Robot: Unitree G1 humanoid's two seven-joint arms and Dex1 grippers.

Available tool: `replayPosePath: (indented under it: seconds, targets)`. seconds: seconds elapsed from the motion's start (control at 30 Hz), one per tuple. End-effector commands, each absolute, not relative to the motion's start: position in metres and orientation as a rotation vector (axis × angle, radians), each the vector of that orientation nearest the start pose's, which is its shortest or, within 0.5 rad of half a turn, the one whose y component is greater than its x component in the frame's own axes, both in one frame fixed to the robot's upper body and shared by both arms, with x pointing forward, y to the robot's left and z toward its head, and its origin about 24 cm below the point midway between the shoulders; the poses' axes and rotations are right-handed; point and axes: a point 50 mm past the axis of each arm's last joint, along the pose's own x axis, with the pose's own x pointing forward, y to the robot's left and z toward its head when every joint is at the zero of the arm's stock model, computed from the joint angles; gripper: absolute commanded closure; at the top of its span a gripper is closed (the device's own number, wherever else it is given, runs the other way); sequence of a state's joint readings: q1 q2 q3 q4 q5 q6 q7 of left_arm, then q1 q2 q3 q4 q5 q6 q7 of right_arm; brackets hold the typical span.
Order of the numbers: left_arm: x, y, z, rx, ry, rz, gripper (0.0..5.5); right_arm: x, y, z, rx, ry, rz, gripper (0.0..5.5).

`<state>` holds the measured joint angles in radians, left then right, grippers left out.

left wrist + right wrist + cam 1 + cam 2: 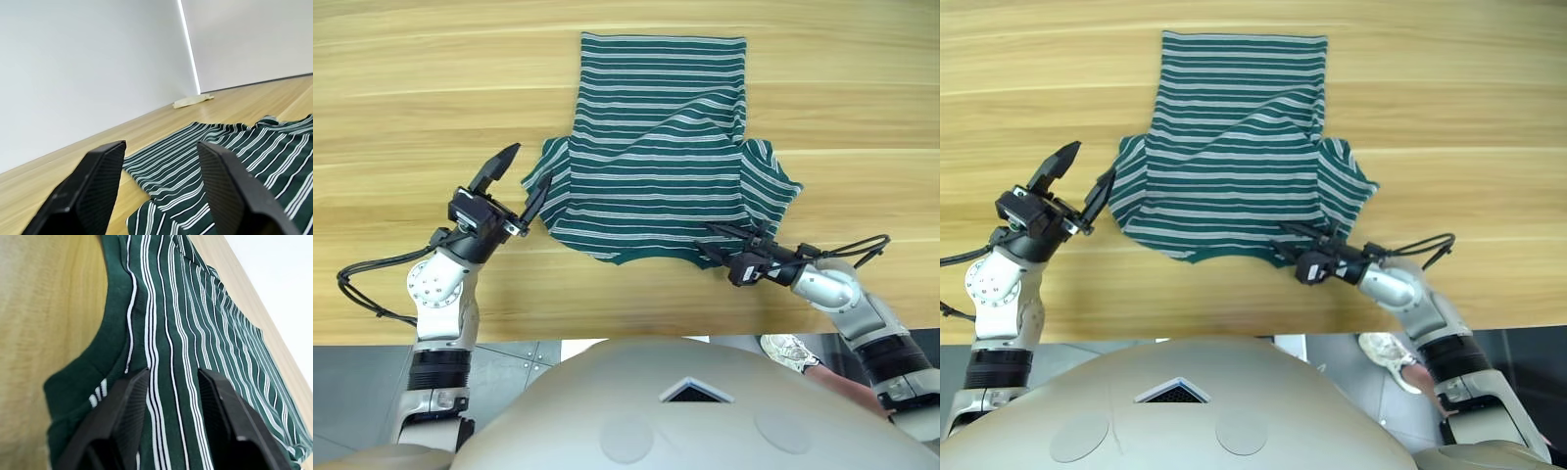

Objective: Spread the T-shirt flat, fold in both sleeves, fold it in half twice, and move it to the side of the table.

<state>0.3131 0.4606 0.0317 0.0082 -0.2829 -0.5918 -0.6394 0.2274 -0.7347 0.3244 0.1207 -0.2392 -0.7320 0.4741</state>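
The worry from here is the right gripper (705, 237): its fingers (122, 421) sit spread, low over the shoulder just beside the collar (617, 257). If they close there, they may catch one layer only and drag the whole T-shirt (656, 147) towards the near edge of the bench (411, 98). The left gripper (530, 163) is raised beside the left sleeve (553, 157) with its fingers (102, 181) wide apart and holding nothing. The shirt lies mid-bench, hem far and collar near. It is green with pale stripes and not yet flat. A ridge crosses the chest and the right sleeve (769, 176) is bunched, so I think folding now would lock in those creases.
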Motion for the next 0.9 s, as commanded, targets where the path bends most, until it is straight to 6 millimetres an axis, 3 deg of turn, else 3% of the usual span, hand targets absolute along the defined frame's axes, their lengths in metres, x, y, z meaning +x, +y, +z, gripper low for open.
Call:
replayPosePath:
  seconds: [0.03, 0.1, 0.17, 0.3, 0.37, 0.47, 0.6, 0.73, 0.9]
  targets:
    - [0.190, 0.232, 0.052, 0.415, -0.194, -0.572, 2.81, 0.175, -0.197, 0.038, -0.721, -0.175, 0.954, 3.62]
    - [0.224, 0.233, 0.068, 0.537, -0.225, -0.538, 2.81, 0.199, -0.192, 0.060, -0.648, -0.286, 0.810, 3.62]
    - [0.272, 0.221, 0.084, 0.678, -0.256, -0.496, 2.81, 0.216, -0.184, 0.061, -0.690, -0.302, 0.767, 3.62]
    - [0.360, 0.156, 0.117, 0.919, -0.312, -0.566, 2.81, 0.234, -0.177, 0.051, -0.846, -0.262, 0.724, 3.62]
    - [0.383, 0.127, 0.122, 1.024, -0.261, -0.609, 2.81, 0.240, -0.176, 0.043, -0.942, -0.229, 0.704, 3.62]
    - [0.390, 0.084, 0.106, 1.183, -0.169, -0.724, 2.81, 0.230, -0.180, 0.022, -1.065, -0.159, 0.736, 3.62]
    - [0.379, 0.059, 0.072, 1.368, -0.065, -0.844, 2.81, 0.214, -0.178, 0.014, -1.106, -0.147, 0.780, 3.62]
    - [0.376, 0.075, 0.053, 1.474, 0.037, -0.817, 2.81, 0.203, -0.168, 0.019, -1.103, -0.181, 0.815, 3.62]
    - [0.368, 0.104, 0.029, 1.477, 0.147, -0.775, 2.81, 0.182, -0.162, 0.019, -1.090, -0.169, 0.880, 3.62]
